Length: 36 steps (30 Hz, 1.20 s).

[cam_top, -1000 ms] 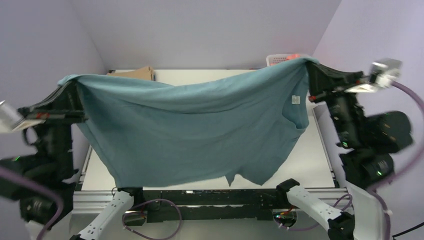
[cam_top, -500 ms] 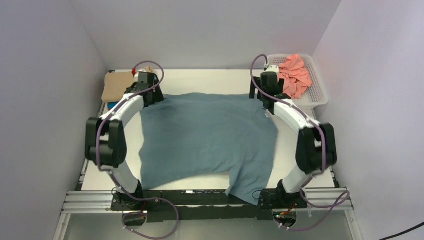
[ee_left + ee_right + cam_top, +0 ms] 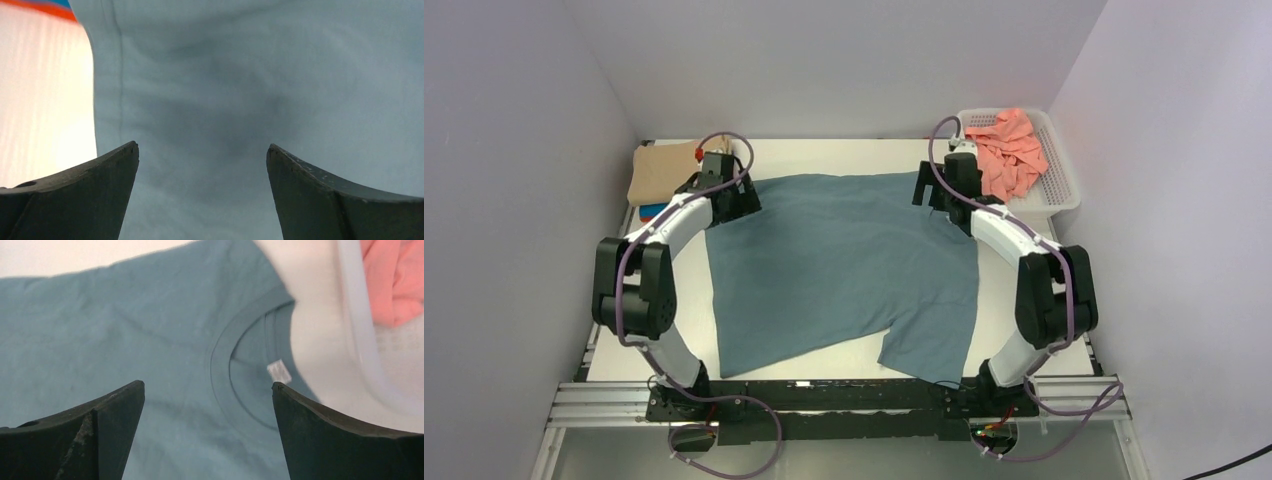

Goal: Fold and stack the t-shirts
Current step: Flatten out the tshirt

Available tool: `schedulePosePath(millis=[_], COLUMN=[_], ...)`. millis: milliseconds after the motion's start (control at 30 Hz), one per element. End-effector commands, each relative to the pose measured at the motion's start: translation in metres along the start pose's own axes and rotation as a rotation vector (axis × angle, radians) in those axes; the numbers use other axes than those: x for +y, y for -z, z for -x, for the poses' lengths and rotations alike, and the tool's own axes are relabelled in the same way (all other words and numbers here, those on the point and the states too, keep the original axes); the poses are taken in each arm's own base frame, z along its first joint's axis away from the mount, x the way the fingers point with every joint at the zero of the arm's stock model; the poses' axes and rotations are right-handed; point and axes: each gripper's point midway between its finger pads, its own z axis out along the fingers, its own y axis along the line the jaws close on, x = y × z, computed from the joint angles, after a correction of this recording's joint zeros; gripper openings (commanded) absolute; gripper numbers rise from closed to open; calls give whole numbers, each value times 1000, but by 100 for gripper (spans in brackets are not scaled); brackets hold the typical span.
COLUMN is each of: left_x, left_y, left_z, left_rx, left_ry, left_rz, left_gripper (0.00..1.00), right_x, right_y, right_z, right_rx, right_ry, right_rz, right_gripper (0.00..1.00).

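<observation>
Teal-grey cloth fills the middle of my overhead view: the teal-grey t-shirt (image 3: 844, 265) lies spread flat on the white table (image 3: 824, 152), its body running between the two arms. One sleeve (image 3: 924, 350) reaches down to the near edge on the right.

My left gripper (image 3: 740, 200) sits over the shirt's far left corner. From the left wrist camera its fingers (image 3: 100, 170) stand wide apart with nothing between them, only smooth cloth and a stitched hem (image 3: 120, 75) beneath.

My right gripper (image 3: 926, 190) is at the far right corner, just beside the white basket (image 3: 1064, 195). It is also spread wide and grips nothing. Through the right wrist camera I see the collar (image 3: 222, 375) and its small white label (image 3: 279, 371) directly below the gap.

A salmon pink t-shirt (image 3: 1009, 150) lies crumpled in the basket.

At the far left corner of the table a folded tan t-shirt (image 3: 659, 172) rests on a stack, with a strip of a bright blue t-shirt (image 3: 652, 211) showing under its near edge. An orange t-shirt (image 3: 40, 7) shows as a thin edge at the top left of the left wrist view.
</observation>
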Motion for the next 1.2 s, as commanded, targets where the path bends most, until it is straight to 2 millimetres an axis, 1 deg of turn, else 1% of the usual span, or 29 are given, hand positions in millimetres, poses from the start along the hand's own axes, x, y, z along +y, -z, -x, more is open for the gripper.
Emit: schedulePosePath(millis=[0,67,100,200,267,333,400,500,567,700,767,867,900,933,1067,1100,1133,1167], left_x=[-23,-27,-29,-34,-40,-42,-42,-38,-36,-29,-30,-29,-29,-30,-36,-42,-46,-51], left_y=[40,56,66,84,88,86,79,64,51,21,6,-14,-21,-28,-57,-62,-64,-64], left_z=[-16,-34,-41,-77,-104,-128,-147,-160,-166,-166,-157,-140,-133,-123,-88,-78,-67,-57], left_rx=[-10,1,-2,33,77,122,164,222,264,304,315,341,338,325,301,295,289,279], left_ry=[18,11,9,-2,12,21,31,21,10,30,50,91,106,115,130,124,117,104], left_rz=[-141,-156,-169,-214,-278,-327,-343,-294,-254,-173,-158,-142,-136,-130,-112,-123,-126,-133], left_gripper=[99,99,99,100,99,99,99,99,100,100,99,100,99,99,99,99,99,99], right_x=[15,12,10,12,19,20,20,19,16,18,20,23,24,23,27,28,30,32], right_y=[31,42,47,65,73,78,81,81,76,58,46,25,16,9,-24,-30,-33,-33], right_z=[-5,-15,-24,-43,-62,-81,-99,-119,-132,-149,-152,-149,-142,-143,-115,-108,-97,-86], right_rx=[-19,-4,16,47,87,142,188,234,267,320,338,350,342,346,283,273,252,236], right_ry=[-66,-94,-112,-157,-174,-181,-184,-183,-189,-211,-220,-208,-204,-201,-180,-171,-166,-160], right_rz=[87,85,81,125,183,207,219,216,199,190,185,168,159,145,115,110,109,111], right_gripper=[100,100,100,100,100,100,100,100,100,100,100,100,100,100,100,100,100,100])
